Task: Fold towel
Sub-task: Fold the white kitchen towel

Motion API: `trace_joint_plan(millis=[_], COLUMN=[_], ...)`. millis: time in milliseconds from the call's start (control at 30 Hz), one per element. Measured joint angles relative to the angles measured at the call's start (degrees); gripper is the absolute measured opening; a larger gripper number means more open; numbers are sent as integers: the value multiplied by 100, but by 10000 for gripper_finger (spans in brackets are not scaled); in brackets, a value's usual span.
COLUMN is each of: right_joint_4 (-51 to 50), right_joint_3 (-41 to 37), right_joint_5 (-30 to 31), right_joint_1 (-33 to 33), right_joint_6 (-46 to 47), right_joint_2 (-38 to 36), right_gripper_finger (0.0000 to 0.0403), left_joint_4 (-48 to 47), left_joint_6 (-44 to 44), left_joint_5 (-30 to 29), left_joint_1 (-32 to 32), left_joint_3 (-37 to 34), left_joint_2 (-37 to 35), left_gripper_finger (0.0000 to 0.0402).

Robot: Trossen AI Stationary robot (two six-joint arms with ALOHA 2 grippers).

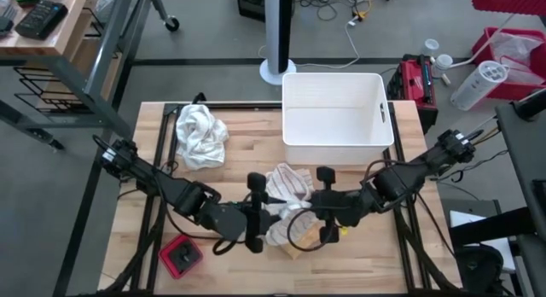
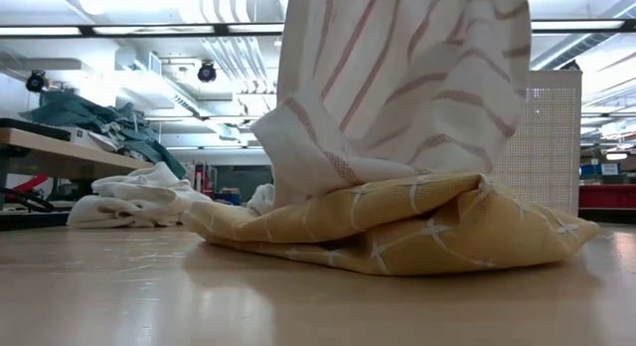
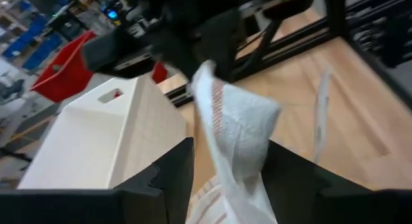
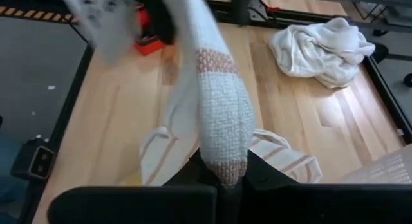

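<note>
Nearby, the white bin (image 1: 334, 118) holds nothing; right pincer (image 4: 222, 179) grips the striped towel (image 1: 286, 184), left pincer (image 3: 225, 179) open around it.

No legible text, labels, brand marks, numbers or signs noted in any view. A tag hanging near the striped towel (image 4: 222, 127) shows dark print, too blurred to read.
</note>
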Motion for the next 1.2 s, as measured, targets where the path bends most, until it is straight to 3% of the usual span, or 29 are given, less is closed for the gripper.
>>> trace_joint_plan(millis=[267, 400, 467, 767, 933, 1100, 1200], right_joint_4=[42, 39, 39, -44, -316, -361, -348], right_joint_3=[0, 0, 0, 12, 17, 17, 17], right_joint_5=[41, 41, 49, 103, 440, 1917, 2457], right_joint_1=[-1, -3, -3, 40, 150, 283, 357], right_joint_6=[-2, -3, -4, 175, 349, 658, 757], right_joint_2=[0, 0, 0, -92, -282, -448, -453], right_gripper_finger=[0, 0, 0, 29, 63, 90, 103], left_joint_4=[58, 66, 116, 163, -439, -1275, -1496], left_joint_6=[-491, -8, 149, 781, 884, 757, 692], left_joint_5=[6, 5, 6, -866, -1361, -1632, -1672], left_joint_1=[194, 178, 175, 138, 115, 107, 129], left_joint_3=[-19, -26, -27, 84, 989, 2683, 3556], left_joint_2=[-1, -1, -1, -110, -155, -176, -181], left_gripper_finger=[124, 37, 12, 1, 0, 0, 0])
